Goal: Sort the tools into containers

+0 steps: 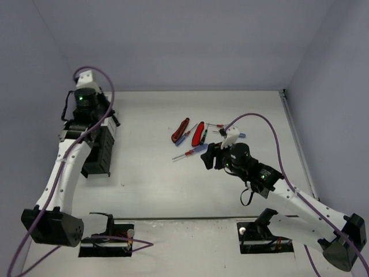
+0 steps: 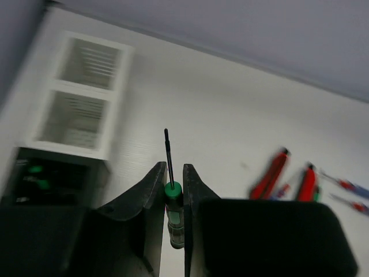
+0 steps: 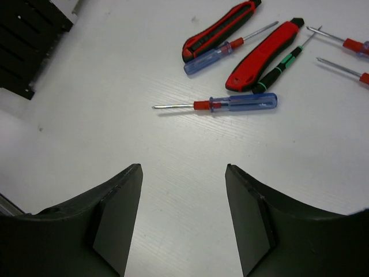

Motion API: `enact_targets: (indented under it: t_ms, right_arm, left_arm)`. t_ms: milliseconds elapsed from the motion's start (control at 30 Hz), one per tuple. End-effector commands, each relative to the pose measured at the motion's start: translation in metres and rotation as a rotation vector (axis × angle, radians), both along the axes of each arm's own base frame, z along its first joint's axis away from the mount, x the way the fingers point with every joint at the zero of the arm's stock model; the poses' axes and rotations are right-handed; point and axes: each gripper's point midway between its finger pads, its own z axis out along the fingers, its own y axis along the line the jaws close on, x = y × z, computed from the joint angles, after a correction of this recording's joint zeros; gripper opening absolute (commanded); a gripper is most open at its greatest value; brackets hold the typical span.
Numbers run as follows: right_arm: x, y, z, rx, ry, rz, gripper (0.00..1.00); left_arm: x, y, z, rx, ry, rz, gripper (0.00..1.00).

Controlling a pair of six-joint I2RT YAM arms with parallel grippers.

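Note:
My left gripper [image 2: 173, 173] is shut on a black and green screwdriver [image 2: 175, 214], its thin shaft pointing away toward two white bins [image 2: 86, 92]. A black bin [image 2: 40, 179] stands beside them. In the top view the left gripper [image 1: 86, 115] hangs over the bins at the far left. My right gripper [image 3: 183, 173] is open and empty, well above the table short of a blue-handled screwdriver [image 3: 230, 104]. Beyond it lie a second blue screwdriver [image 3: 219, 52], two red and black tools [image 3: 262, 55], a black and green screwdriver [image 3: 279, 63] and thin red-handled ones [image 3: 351, 44].
The black bins [image 1: 102, 151] stand along the table's left side, partly under the left arm. The tool pile [image 1: 193, 137] lies at the table's middle, just ahead of the right gripper [image 1: 209, 157]. Grey walls close in the far and side edges.

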Motion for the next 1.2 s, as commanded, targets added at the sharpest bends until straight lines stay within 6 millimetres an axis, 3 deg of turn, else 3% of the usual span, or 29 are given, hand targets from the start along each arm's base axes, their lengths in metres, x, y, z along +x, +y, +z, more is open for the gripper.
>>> enact_targets:
  t_ms: [0,67,167,400,567,667,767,867,933,1067,1100,1167]
  right_arm:
    - [0.004,0.001,-0.001,0.03,-0.016,-0.031,0.57]
    - [0.003,0.0,-0.008,0.019,-0.005,-0.029,0.57]
    - [0.002,-0.002,-0.015,0.006,0.003,-0.029,0.57]
    - [0.001,-0.006,-0.026,-0.023,0.018,-0.036,0.58]
    - [0.008,-0.016,-0.031,-0.058,0.009,-0.097,0.58]
    - [0.02,-0.026,-0.032,-0.093,0.009,-0.172,0.58]
    - [0.041,-0.031,-0.023,-0.113,0.017,-0.22,0.55]
    - [0.067,-0.042,-0.034,-0.123,0.092,-0.287,0.51]
    - [0.086,-0.042,-0.028,-0.104,0.106,-0.321,0.47]
    - [0.12,-0.036,-0.044,-0.136,0.166,-0.357,0.42]
    - [0.126,-0.033,-0.046,-0.141,0.174,-0.36,0.41]
    - [0.144,-0.029,-0.06,-0.143,0.218,-0.387,0.43]
  left_arm:
    - [-0.001,0.081,-0.006,0.085,-0.005,0.208,0.0]
    - [0.003,0.115,-0.014,0.085,-0.02,0.299,0.0]
    - [0.012,0.139,-0.029,0.099,-0.006,0.365,0.0]
    - [0.025,0.162,-0.051,0.154,0.03,0.452,0.04]
    - [0.025,0.158,-0.064,0.144,0.059,0.431,0.25]
    - [0.024,0.152,-0.06,0.122,0.053,0.409,0.4]
    - [0.019,0.143,-0.055,0.104,0.059,0.375,0.47]
    - [0.007,0.129,-0.041,0.08,0.067,0.337,0.49]
    - [-0.001,0.111,-0.033,0.053,0.067,0.274,0.5]
    - [-0.024,0.067,-0.029,0.047,0.078,0.134,0.51]
    - [-0.026,0.066,-0.03,0.055,0.081,0.129,0.51]
    - [-0.041,0.039,-0.032,0.074,0.07,0.033,0.51]
